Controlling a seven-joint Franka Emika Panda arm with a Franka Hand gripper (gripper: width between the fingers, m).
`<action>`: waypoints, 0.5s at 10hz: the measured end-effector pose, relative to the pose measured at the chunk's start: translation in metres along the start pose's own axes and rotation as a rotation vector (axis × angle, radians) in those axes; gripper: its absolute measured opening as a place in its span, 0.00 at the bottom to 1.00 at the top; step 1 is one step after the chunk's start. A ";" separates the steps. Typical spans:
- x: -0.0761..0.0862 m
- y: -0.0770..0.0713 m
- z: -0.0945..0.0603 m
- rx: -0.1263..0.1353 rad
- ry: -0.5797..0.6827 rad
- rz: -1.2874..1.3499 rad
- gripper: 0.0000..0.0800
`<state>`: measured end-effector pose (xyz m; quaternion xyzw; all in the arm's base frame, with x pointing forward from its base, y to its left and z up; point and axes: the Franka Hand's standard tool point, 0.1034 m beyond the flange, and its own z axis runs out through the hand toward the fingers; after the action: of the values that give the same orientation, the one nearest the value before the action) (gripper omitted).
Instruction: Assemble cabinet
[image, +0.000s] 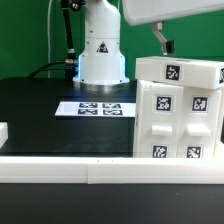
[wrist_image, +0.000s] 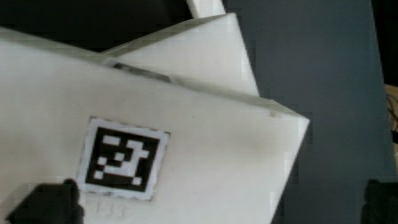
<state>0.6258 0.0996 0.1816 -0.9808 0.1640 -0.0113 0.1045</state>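
Black surface (image: 40, 110) in front of you carries the large white plastic cabinet (image: 180, 110) with tagged panels, upright at the exterior view's right. Your jaws hang open just above its top. Assembly looks well along; remaining steps are unclear.

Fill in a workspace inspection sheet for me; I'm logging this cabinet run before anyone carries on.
Surface: black table top, white rail along its near edge.
Job's things: cabinet upright at the exterior view's right, marker tags on its faces.
Clutter: marker board flat by the robot base; small white block at the exterior view's left edge.
End effector: above the cabinet; open.
Cables: dark cable behind the base.
Surroundings: green backdrop.
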 end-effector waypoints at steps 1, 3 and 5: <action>0.000 0.001 0.000 0.000 0.000 -0.065 1.00; 0.001 0.004 0.000 -0.032 0.001 -0.283 1.00; 0.001 0.006 0.000 -0.071 -0.003 -0.514 1.00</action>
<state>0.6247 0.0934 0.1801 -0.9934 -0.0904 -0.0304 0.0641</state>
